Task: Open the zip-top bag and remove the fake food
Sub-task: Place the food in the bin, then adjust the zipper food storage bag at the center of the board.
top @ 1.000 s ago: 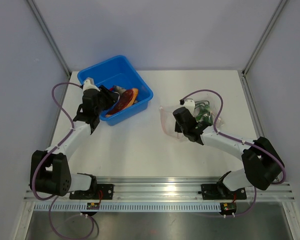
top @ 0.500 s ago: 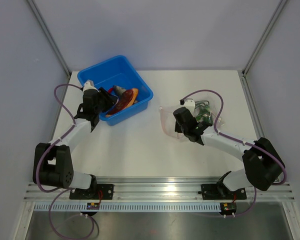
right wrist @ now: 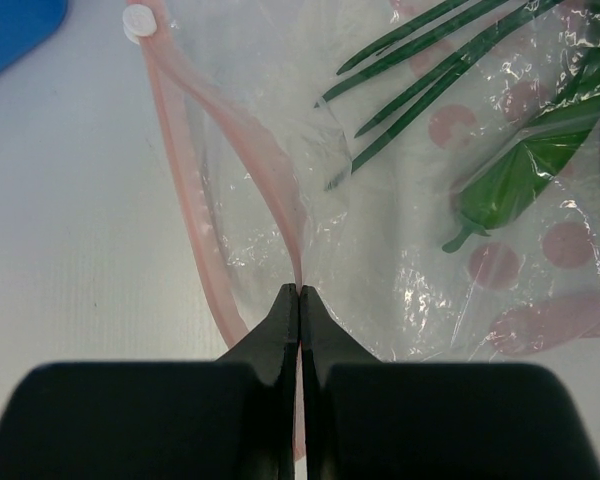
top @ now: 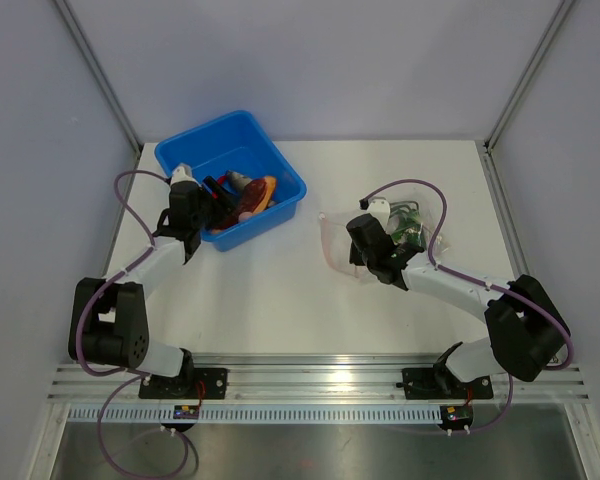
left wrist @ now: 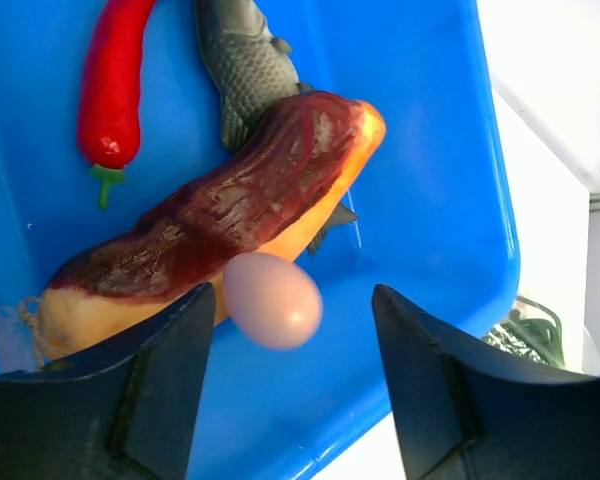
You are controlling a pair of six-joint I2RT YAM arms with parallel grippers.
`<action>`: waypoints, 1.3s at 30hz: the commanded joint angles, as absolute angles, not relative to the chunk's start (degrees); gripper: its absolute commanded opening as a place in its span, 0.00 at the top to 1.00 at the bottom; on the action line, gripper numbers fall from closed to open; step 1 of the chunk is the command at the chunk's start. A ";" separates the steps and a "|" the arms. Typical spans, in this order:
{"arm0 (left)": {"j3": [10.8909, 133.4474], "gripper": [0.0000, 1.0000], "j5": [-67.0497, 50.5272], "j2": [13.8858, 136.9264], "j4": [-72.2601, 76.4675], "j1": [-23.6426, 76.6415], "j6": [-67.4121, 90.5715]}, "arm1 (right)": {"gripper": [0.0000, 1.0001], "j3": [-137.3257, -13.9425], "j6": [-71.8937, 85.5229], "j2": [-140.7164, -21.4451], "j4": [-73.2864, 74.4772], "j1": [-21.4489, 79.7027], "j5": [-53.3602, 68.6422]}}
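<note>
The zip-top bag (top: 390, 235) lies at the right of the table; in the right wrist view (right wrist: 420, 200) it is clear with a pink zip strip (right wrist: 185, 170) and holds green beans (right wrist: 410, 70) and a green pepper (right wrist: 515, 175). My right gripper (top: 358, 258) is shut on the bag's zip strip (right wrist: 299, 290). My left gripper (top: 212, 195) is open over the blue tub (left wrist: 450, 180). A pale egg (left wrist: 272, 300) shows between its fingers and touches neither. A red chili (left wrist: 115, 85), a grey fish (left wrist: 242, 65) and an orange-brown piece (left wrist: 230, 225) lie in the tub.
The blue tub (top: 195, 150) stands at the back left. Grey walls with metal frame posts (top: 100, 75) close in the table on three sides. A rail (top: 320, 375) runs along the near edge by the arm bases.
My left arm has drawn slightly nearer and turned at the tub's near edge. The right arm and the bag have not moved.
</note>
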State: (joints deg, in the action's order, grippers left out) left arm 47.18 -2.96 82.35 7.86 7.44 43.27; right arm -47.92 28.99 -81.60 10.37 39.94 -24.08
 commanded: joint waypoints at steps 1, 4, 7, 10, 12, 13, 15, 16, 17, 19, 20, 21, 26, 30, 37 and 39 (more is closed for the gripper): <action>46.32 0.32 -5.80 80.87 11.51 7.64 42.19 | 1.00 -47.99 29.36 -79.63 9.05 39.46 -23.29; 44.65 0.31 -5.01 79.20 13.01 8.87 42.19 | 1.00 -47.99 29.18 -79.72 9.14 39.46 -23.12; 43.95 0.31 -2.38 76.39 12.83 11.24 41.49 | 1.00 -48.08 29.09 -79.63 9.23 39.55 -22.85; 42.98 0.31 2.26 73.05 12.39 14.48 40.17 | 1.00 -47.99 29.09 -79.63 9.14 39.55 -22.76; 42.10 0.31 6.13 70.33 12.13 16.60 39.38 | 1.00 -47.99 29.18 -79.54 9.14 39.55 -22.68; 41.66 0.32 7.46 69.36 12.13 19.05 38.68 | 1.00 -47.81 29.09 -79.45 8.97 39.55 -22.50; 40.26 0.32 11.75 66.81 12.30 23.35 37.71 | 1.00 -47.64 29.27 -79.19 8.79 39.55 -22.50; 39.56 0.32 13.08 66.01 13.00 24.86 37.44 | 1.00 -47.55 29.18 -78.93 8.62 39.55 -22.41; 38.07 0.34 14.05 65.31 13.79 26.18 37.18 | 1.00 -47.46 29.09 -78.66 8.53 39.55 -22.33; 35.87 0.35 16.86 63.46 15.72 30.40 36.91 | 1.00 -47.20 29.09 -78.23 8.44 39.55 -22.15; 34.73 0.35 17.75 63.20 18.69 31.80 36.83 | 1.00 -47.11 29.27 -77.96 8.35 39.55 -22.06; 32.80 0.36 18.01 63.28 20.20 34.17 36.65 | 1.00 -46.85 29.27 -77.70 8.26 39.55 -21.71; 31.55 0.38 23.01 68.54 24.78 41.21 36.39 | 1.00 -46.32 29.53 -76.03 8.26 39.55 -21.01; 33.74 0.41 24.08 75.13 27.41 47.18 35.61 | 1.00 -45.71 29.53 -74.27 8.00 39.72 -20.13; 37.53 0.46 19.52 84.19 32.58 49.39 38.49 | 1.00 -44.30 29.09 -70.58 7.03 40.78 -20.04; 37.18 0.47 17.58 85.68 35.06 49.48 39.02 | 1.00 -44.12 29.09 -70.23 6.94 41.57 -20.13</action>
State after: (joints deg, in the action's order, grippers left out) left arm 35.51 19.20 84.44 25.76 49.25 37.87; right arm -44.40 28.99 -72.18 9.21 40.38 -20.27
